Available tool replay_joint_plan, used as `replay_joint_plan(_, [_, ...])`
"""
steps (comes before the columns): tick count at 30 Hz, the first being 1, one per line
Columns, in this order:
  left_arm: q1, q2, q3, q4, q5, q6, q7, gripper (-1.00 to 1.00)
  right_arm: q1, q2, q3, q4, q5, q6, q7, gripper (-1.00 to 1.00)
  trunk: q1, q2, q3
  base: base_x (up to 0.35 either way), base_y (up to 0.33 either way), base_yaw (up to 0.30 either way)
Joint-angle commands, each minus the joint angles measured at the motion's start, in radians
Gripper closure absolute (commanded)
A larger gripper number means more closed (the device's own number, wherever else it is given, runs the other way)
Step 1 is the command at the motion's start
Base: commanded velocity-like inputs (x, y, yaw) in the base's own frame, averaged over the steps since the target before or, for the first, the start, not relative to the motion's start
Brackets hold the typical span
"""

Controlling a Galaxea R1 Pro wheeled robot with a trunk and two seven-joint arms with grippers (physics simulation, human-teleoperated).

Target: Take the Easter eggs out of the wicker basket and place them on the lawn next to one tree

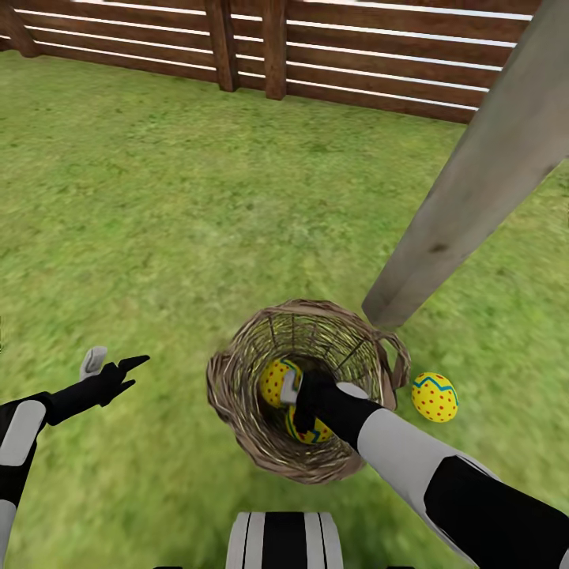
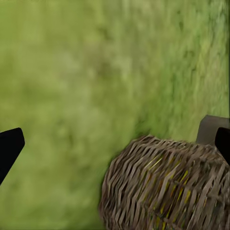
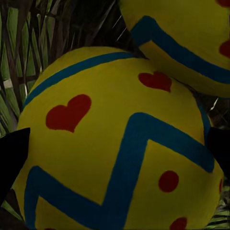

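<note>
The right claw (image 1: 304,395) is down inside the wicker basket (image 1: 237,395), which stands on the lawn (image 1: 158,237) just at the foot of the pale tree trunk (image 1: 474,182). Two Easter eggs are in the basket: one (image 1: 276,378) lies at about 10 o'clock from the claw, against the far-left wall, and the other (image 1: 316,431) sits directly beneath it, at roughly 6 o'clock under the wrist. The third egg (image 1: 435,397) is already out, resting on the grass at 3 o'clock from the basket and near the trunk.

In the right wrist view the lower egg (image 3: 120,148) lies straight ahead between the two dark fingertips (image 3: 12,160), one on each flank, with the other egg (image 3: 191,33) touching it from beyond. The fingers stand wide, spread about as far as the egg's breadth; whether the pads already touch the shell cannot be told. The zigzag band runs across the gap between the fingers, so the egg's long axis seems to lie roughly crosswise to the approach, tilted.

The coming move, as I judge it, is a straight closing on this nearer egg, then a lift up past the rim toward 3 o'clock.

The left claw (image 1: 118,371) hangs over grass at 9 o'clock from the basket, fingers apart and holding nothing; its wrist view looks past the basket's woven side (image 2: 163,187).
</note>
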Motion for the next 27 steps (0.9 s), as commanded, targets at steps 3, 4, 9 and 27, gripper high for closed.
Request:
replay_joint_plan(3, [-0.001,0.000,0.002,0.000,-0.003,0.006,-0.005,-1.00,0.000,0.000,0.003,0.030,0.009,0.004,0.009,1.00,0.000,0.000,0.003,0.000,0.000,0.000])
replay_joint_plan(4, [-0.001,0.000,0.002,-0.001,-0.003,0.006,-0.005,-1.00,0.000,0.000,0.003,0.030,0.009,0.004,0.009,1.00,0.000,0.000,0.003,0.000,0.000,0.000])
replay_joint_plan(9, [-0.001,0.000,0.002,-0.002,-0.003,0.006,-0.005,-1.00,0.000,0.000,0.003,0.029,0.006,0.004,0.009,1.00,-0.001,0.001,0.011,0.000,0.000,0.000])
replay_joint_plan(27, [-0.001,0.000,0.000,-0.002,-0.005,0.006,-0.003,-1.00,0.000,0.000,0.003,0.026,0.011,0.004,0.009,1.00,-0.007,0.003,0.057,0.000,0.000,0.000])
